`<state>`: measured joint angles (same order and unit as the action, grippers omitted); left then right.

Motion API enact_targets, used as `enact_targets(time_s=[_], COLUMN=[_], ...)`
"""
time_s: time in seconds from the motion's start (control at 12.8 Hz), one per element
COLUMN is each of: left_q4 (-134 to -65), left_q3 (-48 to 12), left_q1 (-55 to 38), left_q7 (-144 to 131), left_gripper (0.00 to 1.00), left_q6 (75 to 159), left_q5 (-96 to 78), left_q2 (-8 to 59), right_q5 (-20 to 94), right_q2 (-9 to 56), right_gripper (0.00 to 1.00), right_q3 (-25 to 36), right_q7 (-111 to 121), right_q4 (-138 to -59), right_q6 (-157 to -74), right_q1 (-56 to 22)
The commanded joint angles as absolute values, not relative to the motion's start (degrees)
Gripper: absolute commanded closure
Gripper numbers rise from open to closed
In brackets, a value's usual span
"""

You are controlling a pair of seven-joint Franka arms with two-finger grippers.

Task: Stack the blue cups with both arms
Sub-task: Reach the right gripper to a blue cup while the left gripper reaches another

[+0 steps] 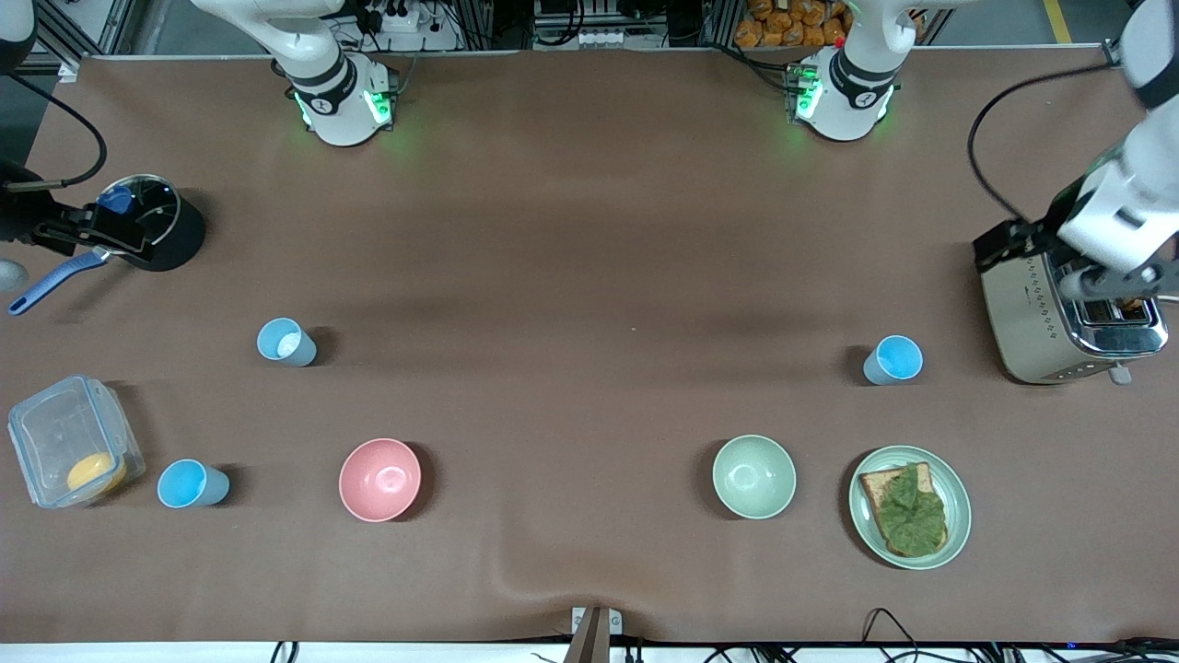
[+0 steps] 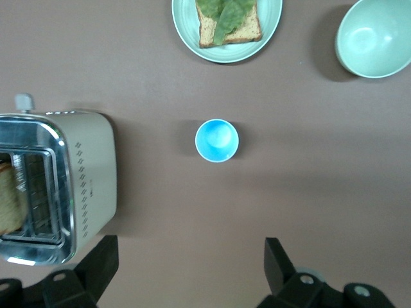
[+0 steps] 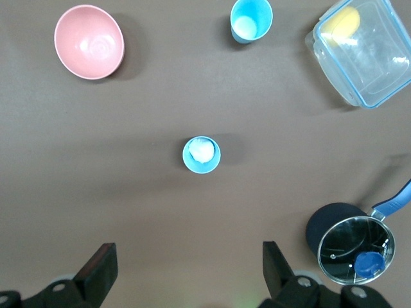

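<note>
My fingers (image 2: 96, 266) are spread wide and hold nothing on both grippers. Front view: three small blue plastic cups stand upright, two (image 1: 286, 342) (image 1: 192, 483) toward my right arm's end, one (image 1: 893, 359) beside the steel toaster (image 1: 1059, 322). Left wrist view: left gripper (image 2: 190, 269) over table near that cup. Right wrist view: right gripper (image 3: 189, 273), fingers parted, near another.

Front camera sits high across the table (image 1: 589, 230), facing both arm bases and taking in the whole top. Left wrist camera looks straight down from high up; it shares with the front view the toaster (image 2: 58, 186), plate (image 2: 186, 25), green bowl (image 2: 376, 35) and one blue cup (image 2: 217, 140). Right wrist camera also looks straight down, sharing the pink bowl (image 3: 88, 41), two cups (image 3: 201, 154), box (image 3: 363, 51) and pot (image 3: 350, 244).
</note>
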<state>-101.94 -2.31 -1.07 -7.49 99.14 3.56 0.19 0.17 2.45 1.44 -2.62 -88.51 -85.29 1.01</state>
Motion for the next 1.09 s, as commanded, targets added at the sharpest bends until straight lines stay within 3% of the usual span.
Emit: enact_targets(time_s=[0.0,0.39,0.62,0.78,1.02], left_q4=[-110.5,-122.1,-125.2,-128.2,-128.5], left_q3=[-2.6,-2.6,-2.6,-2.6,-2.7], left_q1=[-0.5,0.9,3.6,4.7,5.2], left_q7=[-8.2,-8.3,-8.3,-8.4,-8.4], left_gripper=[0.0,0.0,0.0,0.0,0.0], left_q6=[108.2,124.4,132.9,140.7,144.9], left_q5=[5.1,5.5,5.5,5.5,5.5], left_q2=[-1.4,1.2,5.0,7.2,10.7], right_q5=[-0.4,-0.9,-1.3,-3.5,-3.6], right_q2=[2.4,7.2,10.8,13.0,12.9], right_gripper=[0.0,0.0,0.0,0.0,0.0], right_q3=[1.1,1.0,1.1,1.1,1.1], right_q7=[-2.6,-1.3,-0.1,-0.1,0.9], right_q4=[-88.6,-88.7,-89.2,-92.4,-100.4], right_q6=[-84.7,-84.6,-84.7,-89.9,-99.2], right_q1=[1.4,0.6,0.0,-0.1,2.0])
